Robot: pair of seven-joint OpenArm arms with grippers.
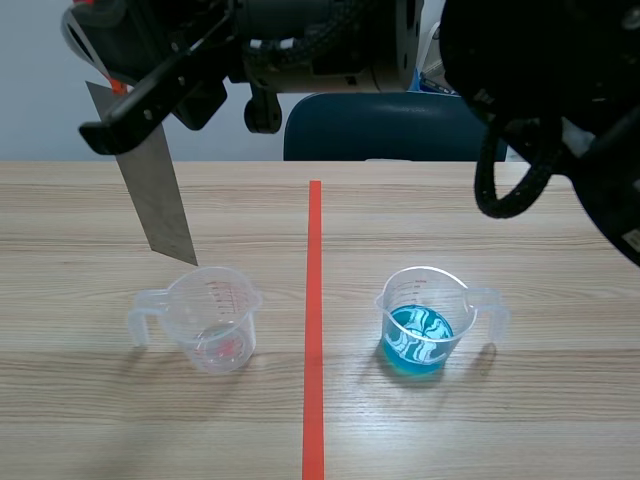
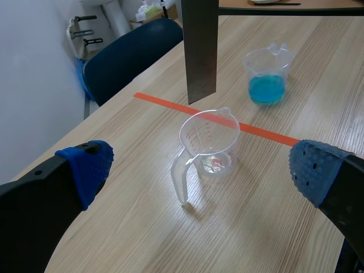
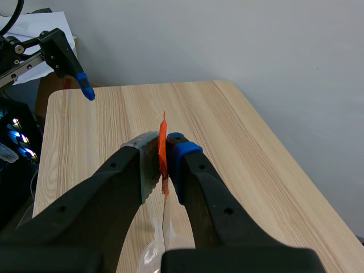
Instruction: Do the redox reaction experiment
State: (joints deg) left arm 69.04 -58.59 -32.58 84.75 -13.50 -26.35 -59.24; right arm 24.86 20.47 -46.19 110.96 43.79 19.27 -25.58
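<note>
The flat grey metal strip point(image 1: 158, 195) is recorded in the upper left of the scene view, hanging tilted with its lower corner just above the rim of the clear plastic measuring cup point(image 1: 212, 320) at left centre. Contact with that rim cannot be confirmed; in the left wrist view a gap is seen between the strip end and the cup. The strip is clamped at its upper end between the closed fingers of the right gripper point(image 3: 163, 145), whose arm is carried across the top of the frame from the right. This high pinch is judged to leave the strip's full length free for dipping. The clear cup is noted as practically empty, with only a faint reddish trace at its base. The second clear plastic measuring cup point(image 1: 425, 320), holding the blue liquid point(image 1: 415, 340), stands right of centre, well apart from the strip and across the orange-red tape line point(image 1: 314, 330). Both cups are upright on the pale wooden table point(image 1: 520, 420), their handles turned outward. The left gripper point(image 2: 202, 170) is held with fingers spread wide and nothing between them, raised and clear of the empty cup, presumably kept ready to steady or lift it. The strip is judged not yet immersed in the blue liquid, so the reaction step remains outstanding. A dark blue chair point(image 1: 380, 125) is noted beyond the table's far edge.
</note>
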